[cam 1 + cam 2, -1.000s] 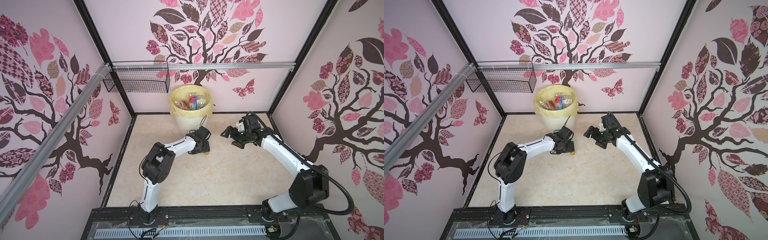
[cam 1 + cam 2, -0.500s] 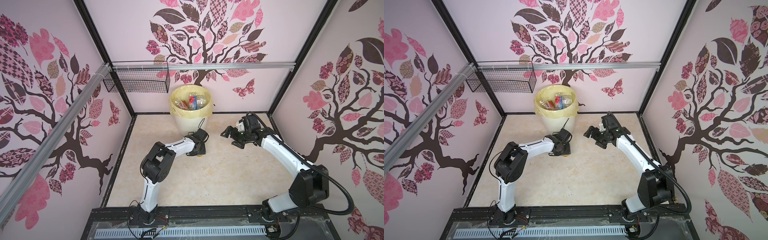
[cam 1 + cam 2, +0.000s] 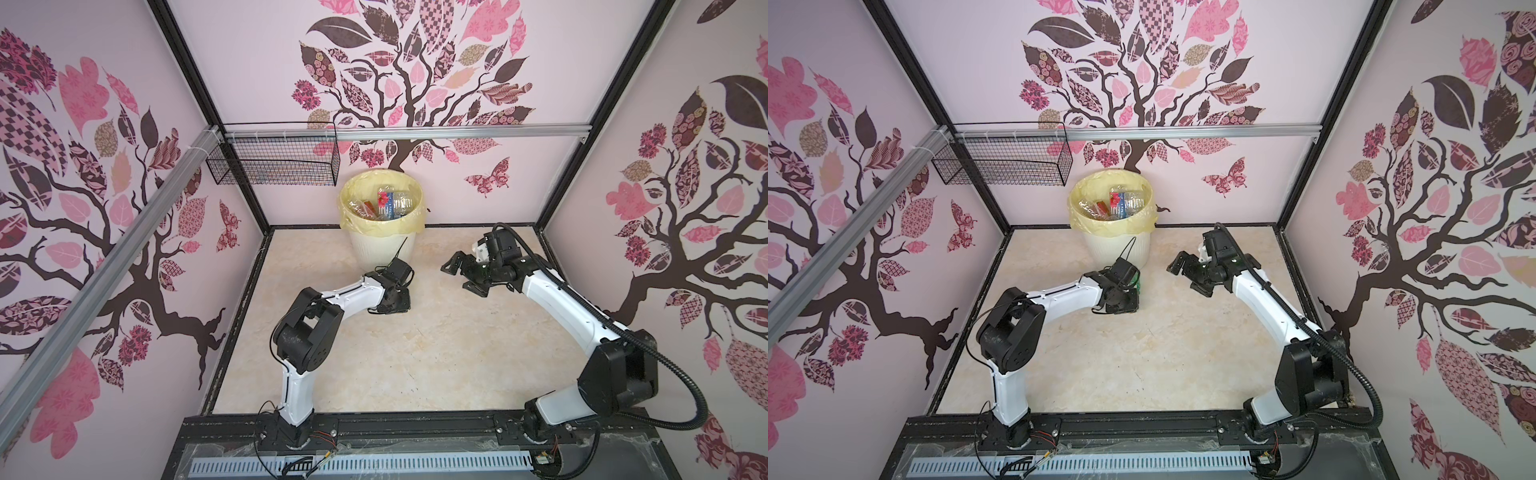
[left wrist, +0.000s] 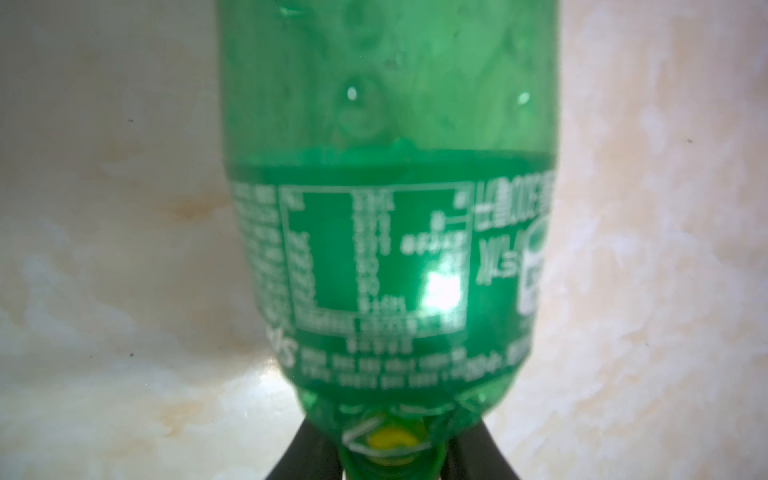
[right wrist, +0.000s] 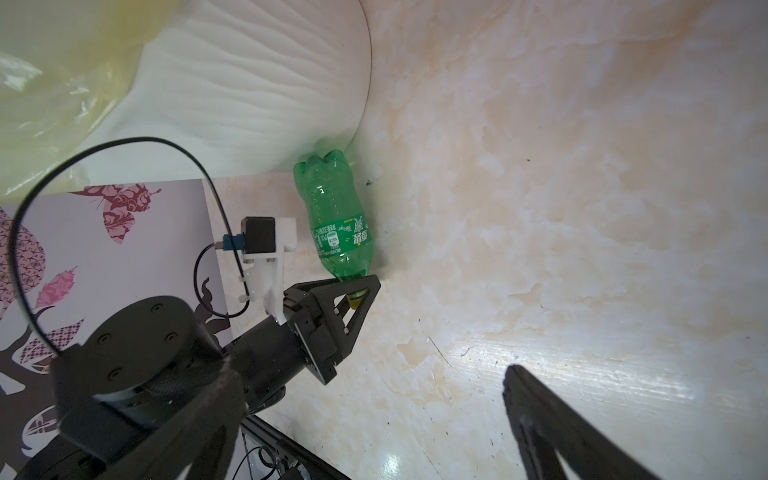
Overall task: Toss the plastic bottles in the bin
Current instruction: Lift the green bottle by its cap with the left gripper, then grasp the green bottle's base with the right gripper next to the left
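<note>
In both top views the bin (image 3: 380, 249) stands at the back wall, several plastic bottles (image 3: 384, 205) inside its yellow bag (image 3: 353, 220). The left gripper (image 3: 402, 301) sits low on the floor just before it. The right gripper (image 3: 461, 276) hovers to the right, fingers spread wide, holding nothing. The left wrist view shows the green bottle (image 4: 386, 208) lying on the marbled floor (image 4: 104, 208), 2 black fingers (image 4: 291, 461) clamped on its neck by the yellow cap (image 4: 388, 440). In the right wrist view the bottle's base lies at the bin's foot.
</note>
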Tool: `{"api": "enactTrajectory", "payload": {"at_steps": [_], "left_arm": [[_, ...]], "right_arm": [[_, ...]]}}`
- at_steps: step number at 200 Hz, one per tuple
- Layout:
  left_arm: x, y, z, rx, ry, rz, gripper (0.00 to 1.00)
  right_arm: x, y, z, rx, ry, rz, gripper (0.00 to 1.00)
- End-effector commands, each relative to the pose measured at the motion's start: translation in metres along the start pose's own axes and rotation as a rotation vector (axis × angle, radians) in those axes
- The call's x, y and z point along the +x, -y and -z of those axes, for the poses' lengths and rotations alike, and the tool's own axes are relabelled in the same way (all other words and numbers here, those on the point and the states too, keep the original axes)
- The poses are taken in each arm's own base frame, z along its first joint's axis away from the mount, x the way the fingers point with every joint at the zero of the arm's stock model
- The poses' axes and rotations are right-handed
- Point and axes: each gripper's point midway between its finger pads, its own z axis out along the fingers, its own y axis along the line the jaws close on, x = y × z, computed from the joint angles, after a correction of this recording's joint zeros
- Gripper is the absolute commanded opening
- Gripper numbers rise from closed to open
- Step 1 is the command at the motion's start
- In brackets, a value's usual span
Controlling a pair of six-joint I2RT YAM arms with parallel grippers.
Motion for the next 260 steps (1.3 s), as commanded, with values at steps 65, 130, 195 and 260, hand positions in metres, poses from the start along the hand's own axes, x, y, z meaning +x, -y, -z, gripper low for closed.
{"api": "enactTrajectory", "payload": {"at_steps": [65,130,195,260], "left_arm": [[0.013,0.059,0.093,0.386,0.069,-0.173,0.23],[0.021,0.078,0.122,0.478,0.077,-0.185,0.23],[0.018,0.095,0.144,0.542,0.115,-0.181,0.23],[0.018,0.116,0.162,0.637,0.106,-0.200,0.23]], "right_arm": [[-0.012,-0.036,0.021,-0.120,0.056,-0.001,1.00],[0.000,-0.077,0.023,-0.210,0.048,0.072,1.00],[0.012,-0.090,0.015,-0.220,0.027,0.099,0.96],[0.015,-0.098,0.007,-0.254,0.008,0.120,0.90]]}}
